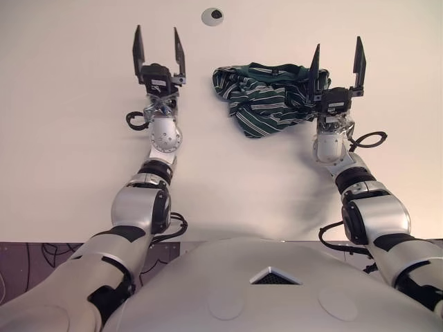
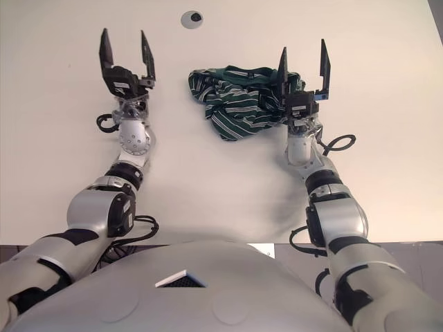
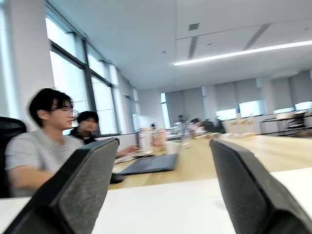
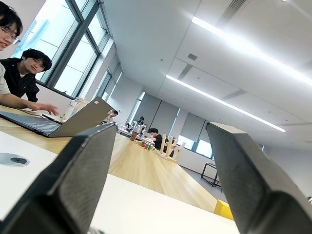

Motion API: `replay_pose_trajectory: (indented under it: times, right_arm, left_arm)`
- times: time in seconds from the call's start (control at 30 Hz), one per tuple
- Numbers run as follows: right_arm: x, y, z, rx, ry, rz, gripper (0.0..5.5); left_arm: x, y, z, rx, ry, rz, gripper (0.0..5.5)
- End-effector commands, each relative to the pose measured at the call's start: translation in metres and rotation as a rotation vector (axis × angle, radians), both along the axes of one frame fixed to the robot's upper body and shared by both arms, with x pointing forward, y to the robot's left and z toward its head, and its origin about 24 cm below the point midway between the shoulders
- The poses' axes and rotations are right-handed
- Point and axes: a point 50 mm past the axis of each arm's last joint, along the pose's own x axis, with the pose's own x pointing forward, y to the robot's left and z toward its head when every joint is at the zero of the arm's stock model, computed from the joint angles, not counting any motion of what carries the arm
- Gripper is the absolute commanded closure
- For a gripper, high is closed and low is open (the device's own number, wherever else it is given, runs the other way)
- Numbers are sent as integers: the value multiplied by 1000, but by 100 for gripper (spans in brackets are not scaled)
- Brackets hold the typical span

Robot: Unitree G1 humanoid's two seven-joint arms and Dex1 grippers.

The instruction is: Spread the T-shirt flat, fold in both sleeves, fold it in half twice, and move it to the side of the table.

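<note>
A crumpled green striped T-shirt [image 1: 266,97] lies on the white table [image 1: 69,117]; right gripper [image 1: 338,43] at its edge, left gripper [image 1: 156,31] apart, both spread wide

White table [image 1: 69,138]; crumpled striped T-shirt [image 1: 266,97], round grommet [image 1: 212,16] on it.

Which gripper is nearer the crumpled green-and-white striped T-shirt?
Right. The right gripper is at the crumpled green-and-white striped T-shirt's right edge, overlapping it in the head views; the left gripper is off to its left, bare white table between.
</note>
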Motion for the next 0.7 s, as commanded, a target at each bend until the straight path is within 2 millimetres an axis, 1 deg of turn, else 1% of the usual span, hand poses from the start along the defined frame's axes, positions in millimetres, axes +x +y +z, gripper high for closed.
replay_pose_trajectory:
  times: [0.03, 0.13, 0.17, 0.23, 0.3, 0.4, 0.43, 0.47, 0.53, 0.6, 0.63, 0.7]
  right_arm:
    - [-8, 1, 0, 122, -22, -9, 216]
    - [-2, -3, 14, 235, -64, 19, 216]
    - [-1, -3, 18, 264, -65, 44, 216]
    - [0, -9, 28, 334, -15, 144, 216]
    - [-4, -18, 34, 351, 93, 307, 216]
    - [-18, -40, 45, 303, 291, 532, 216]
    - [-22, -48, 50, 288, 356, 574, 216]
    - [-23, -54, 55, 283, 412, 596, 216]
    - [-22, -74, 71, 314, 481, 568, 216]
    - [-27, -93, 70, 327, 571, 513, 216]
    - [-33, -99, 64, 324, 629, 490, 216]
    - [-43, -104, 56, 325, 725, 475, 216]
  left_arm:
    - [5, 3, -2, -43, 46, 105, 209]
    - [2, 0, -5, -81, 50, 60, 209]
    - [2, -4, -4, -97, 51, 13, 209]
    - [2, -17, -4, -146, 64, -147, 209]
    - [0, -19, -3, -178, 49, -231, 209]
    - [-7, -15, -3, -176, 10, -242, 209]
    - [-9, -15, -4, -179, 10, -246, 209]
    - [-11, -15, -5, -183, 12, -249, 209]
    - [-13, -19, -5, -190, 0, -267, 209]
    - [-15, -23, -4, -192, -13, -286, 209]
    - [-16, -23, -4, -194, -18, -287, 209]
    - [-18, -22, -3, -200, -26, -284, 209]
